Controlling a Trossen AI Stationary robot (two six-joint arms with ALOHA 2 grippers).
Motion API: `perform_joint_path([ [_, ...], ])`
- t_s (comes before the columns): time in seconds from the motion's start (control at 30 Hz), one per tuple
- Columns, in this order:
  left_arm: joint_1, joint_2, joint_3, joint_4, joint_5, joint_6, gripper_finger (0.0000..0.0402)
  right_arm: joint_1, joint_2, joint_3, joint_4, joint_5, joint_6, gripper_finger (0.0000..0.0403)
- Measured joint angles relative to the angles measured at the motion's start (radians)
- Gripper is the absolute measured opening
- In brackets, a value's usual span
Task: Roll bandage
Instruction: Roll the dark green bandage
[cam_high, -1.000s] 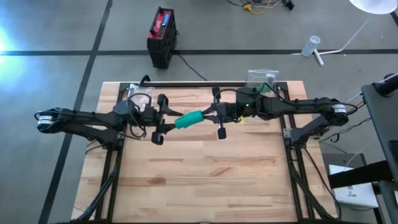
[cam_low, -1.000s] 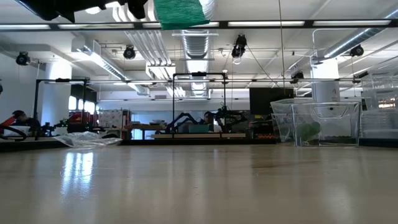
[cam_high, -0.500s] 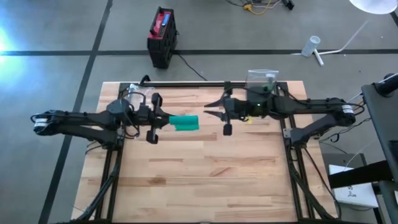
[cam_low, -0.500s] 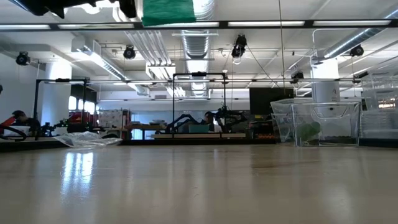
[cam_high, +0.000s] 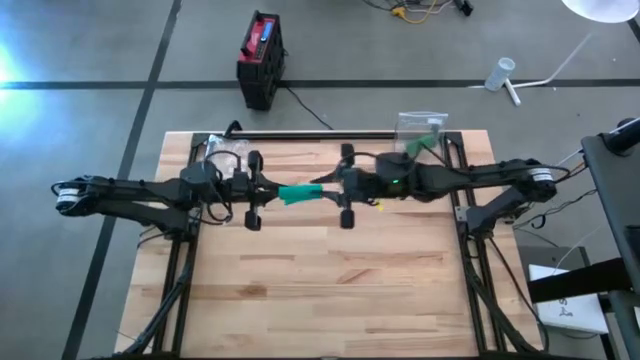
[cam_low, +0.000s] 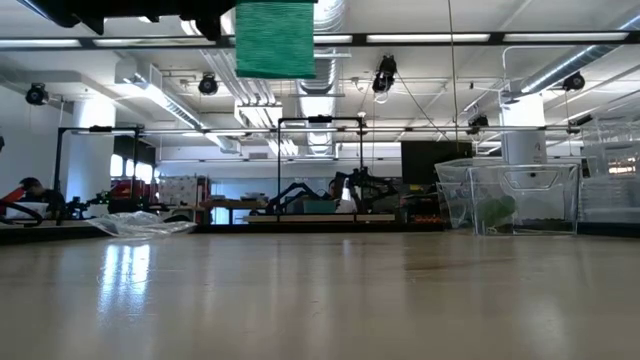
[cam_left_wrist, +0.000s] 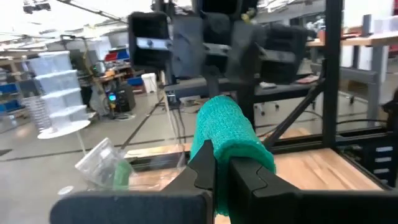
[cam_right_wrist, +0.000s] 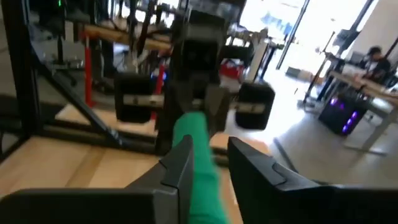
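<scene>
The green bandage roll (cam_high: 298, 193) is held in the air above the wooden table (cam_high: 320, 290), near the table's far middle, between the two arms; in the low view it (cam_low: 274, 38) is seen hanging well clear of the tabletop. The left gripper (cam_high: 262, 192) is clamped on one end of the roll, its fingers (cam_left_wrist: 202, 167) pressed against the green cloth (cam_left_wrist: 227, 134); the right gripper (cam_high: 330, 186) is brought up to the opposite end, its fingers (cam_right_wrist: 179, 163) set apart on either side of the roll (cam_right_wrist: 200, 163). A clear plastic bag lies at the table's far edge.
</scene>
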Motion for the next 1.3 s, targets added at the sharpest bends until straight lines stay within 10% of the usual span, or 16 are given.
perform_joint_path([
  [0.43,0.001,-0.029,-0.002,-0.03,-0.016,-0.006,0.0002,-0.001,0.05,0.085,-0.33,0.101,0.0,0.0004],
  [1.3,-0.001,-0.097,0.0,-0.122,-0.002,-0.018,0.0002,0.018,0.105,0.168,-0.471,0.108,0.003,0.0002],
])
